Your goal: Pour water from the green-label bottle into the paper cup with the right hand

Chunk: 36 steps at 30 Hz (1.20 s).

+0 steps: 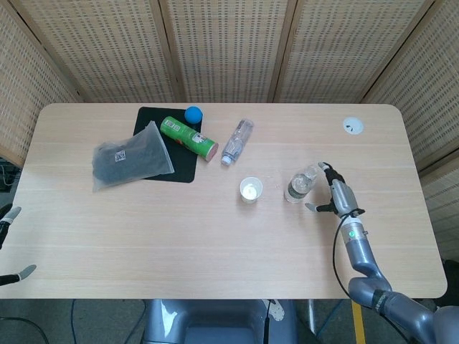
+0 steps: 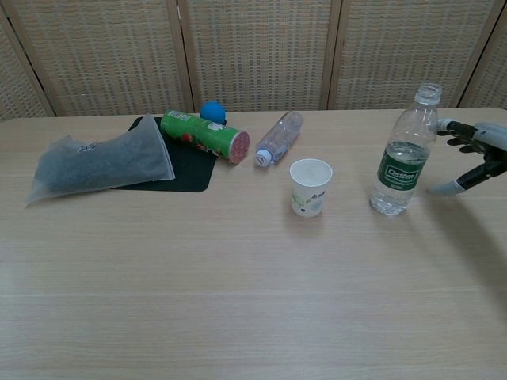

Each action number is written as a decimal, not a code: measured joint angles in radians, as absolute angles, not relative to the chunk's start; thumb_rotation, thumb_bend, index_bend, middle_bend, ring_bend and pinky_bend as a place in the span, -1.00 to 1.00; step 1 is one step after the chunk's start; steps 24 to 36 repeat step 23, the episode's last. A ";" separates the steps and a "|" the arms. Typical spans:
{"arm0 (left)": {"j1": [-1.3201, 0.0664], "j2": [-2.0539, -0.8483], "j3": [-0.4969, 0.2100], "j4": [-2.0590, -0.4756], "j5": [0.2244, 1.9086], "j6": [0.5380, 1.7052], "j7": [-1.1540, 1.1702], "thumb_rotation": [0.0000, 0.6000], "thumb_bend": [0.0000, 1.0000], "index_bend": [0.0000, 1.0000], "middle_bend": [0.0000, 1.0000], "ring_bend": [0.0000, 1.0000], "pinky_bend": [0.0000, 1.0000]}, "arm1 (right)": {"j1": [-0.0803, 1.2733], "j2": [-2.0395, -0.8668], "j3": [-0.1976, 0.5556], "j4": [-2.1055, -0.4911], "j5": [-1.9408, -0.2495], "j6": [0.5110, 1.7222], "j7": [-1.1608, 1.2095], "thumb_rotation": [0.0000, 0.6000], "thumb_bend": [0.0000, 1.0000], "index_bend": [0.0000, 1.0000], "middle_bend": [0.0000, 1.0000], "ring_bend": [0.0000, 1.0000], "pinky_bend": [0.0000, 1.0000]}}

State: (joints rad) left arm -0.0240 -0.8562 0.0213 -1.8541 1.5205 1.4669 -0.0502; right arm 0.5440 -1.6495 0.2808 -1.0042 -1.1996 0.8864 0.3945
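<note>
Bottle (image 2: pixel 402 158): green label, uncapped, part full of water, standing on the table (image 2: pixel 238 301) and leaning to the right; right of the cup, near it but apart.

Cup (image 2: pixel 310 187): white paper, upright, mouth open, near the table's middle; in the head view (image 1: pixel 250 190) its inside shows pale.

Right hand (image 2: pixel 474 157): just right of the bottle, upper fingertip touching it, fingers spread apart, holding nothing; a gap shows between the lower fingertip and bottle in the chest view. In the head view (image 1: pixel 336 195) it sits beside the bottle (image 1: pixel 300 184), with the arm running down toward the near edge.

Left hand (image 1: pixel 8 244): only fingertips show at the left edge of the head view, off the table; it is spread.

Mat (image 2: pixel 186 168): black, far left part of the table.

Can (image 2: pixel 204 135): green tube lying on its side on the mat, its end toward the cup.

Ball (image 2: pixel 211 112): blue, behind the can.

Bag (image 2: pixel 99 165): grey, flat, partly overlapping the mat's left edge.

Second bottle (image 2: pixel 278 138): clear, lying on its side between can and cup, cap end nearer.

White disc (image 1: pixel 352 126): far right corner.
</note>
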 measured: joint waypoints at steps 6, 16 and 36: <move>-0.013 -0.853 0.030 -1.856 1.555 1.495 -0.052 1.00 -0.89 -1.00 -1.00 -1.00 -1.00 | 0.490 -1.505 0.228 -1.141 -1.258 0.978 0.253 1.00 -1.00 -1.00 -1.00 -1.00 -1.00; -0.009 -0.886 0.025 -1.825 1.559 1.511 -0.028 1.00 -0.89 -1.00 -1.00 -1.00 -1.00 | 0.355 -1.405 0.146 -1.254 -1.432 1.352 0.030 1.00 -1.00 -1.00 -1.00 -1.00 -1.00; -0.004 -0.901 0.024 -1.814 1.564 1.524 -0.015 1.00 -0.89 -1.00 -1.00 -1.00 -1.00 | 0.249 -1.324 0.064 -1.386 -1.548 1.509 -0.120 1.00 -1.00 -1.00 -1.00 -1.00 -1.00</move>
